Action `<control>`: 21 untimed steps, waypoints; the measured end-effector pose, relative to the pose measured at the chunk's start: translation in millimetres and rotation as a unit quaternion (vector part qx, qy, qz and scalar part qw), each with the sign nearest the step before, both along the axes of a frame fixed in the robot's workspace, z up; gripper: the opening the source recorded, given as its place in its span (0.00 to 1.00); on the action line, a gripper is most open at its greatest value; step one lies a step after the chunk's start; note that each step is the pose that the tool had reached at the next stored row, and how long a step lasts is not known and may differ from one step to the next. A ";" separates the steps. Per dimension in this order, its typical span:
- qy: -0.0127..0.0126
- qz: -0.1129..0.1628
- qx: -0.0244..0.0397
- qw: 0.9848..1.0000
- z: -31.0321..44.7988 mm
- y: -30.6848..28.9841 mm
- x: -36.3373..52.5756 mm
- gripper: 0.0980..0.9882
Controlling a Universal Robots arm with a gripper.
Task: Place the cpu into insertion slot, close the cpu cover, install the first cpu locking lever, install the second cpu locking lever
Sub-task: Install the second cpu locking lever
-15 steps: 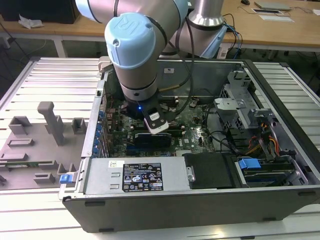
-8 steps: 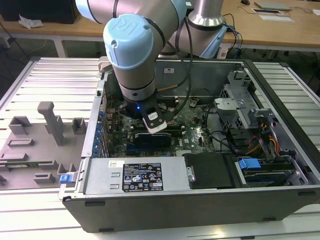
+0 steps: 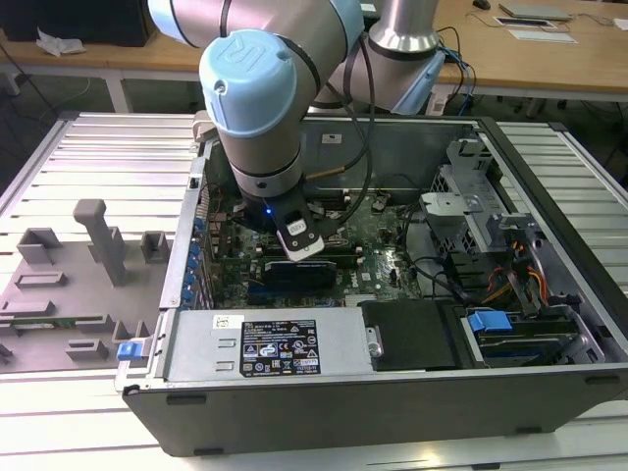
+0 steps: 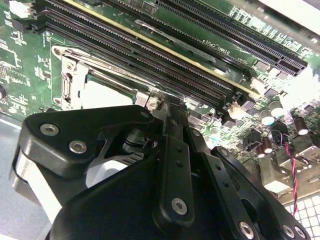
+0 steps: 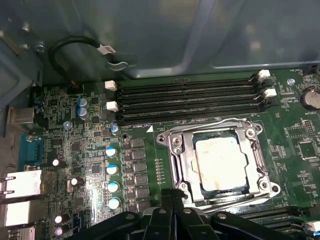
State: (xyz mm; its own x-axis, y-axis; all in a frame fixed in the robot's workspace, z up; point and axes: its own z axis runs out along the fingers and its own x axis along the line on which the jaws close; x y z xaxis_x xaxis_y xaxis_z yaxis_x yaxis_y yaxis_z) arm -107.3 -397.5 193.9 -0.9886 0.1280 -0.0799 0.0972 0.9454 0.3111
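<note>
The cpu (image 5: 220, 160) lies flat in the insertion slot (image 5: 173, 141) on the green board, its pale metal top showing through the window of the cpu cover (image 5: 182, 167), which is down over it. A thin wire lever (image 5: 210, 125) runs along the socket's edge beside the long memory slots. My gripper (image 5: 172, 197) is shut with nothing between its fingers, its tip right at one corner of the socket. In the second wrist view the gripper (image 4: 167, 107) sits at the edge of the cover (image 4: 75, 82), with the cpu (image 4: 102, 95) partly hidden behind the black gripper body.
The arm's wrist (image 3: 294, 231) reaches down into the open computer case (image 3: 392, 392). Long black memory slots (image 5: 190, 97) and blue-topped capacitors (image 5: 112, 170) flank the socket. A power supply box (image 3: 265, 343) and a drive cage (image 3: 491, 226) crowd the case. A grey fixture tray (image 3: 69, 294) lies outside.
</note>
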 end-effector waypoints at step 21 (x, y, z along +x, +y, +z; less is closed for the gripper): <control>0.011 -0.007 -0.026 1.000 43.1 0.0 18.6 0.01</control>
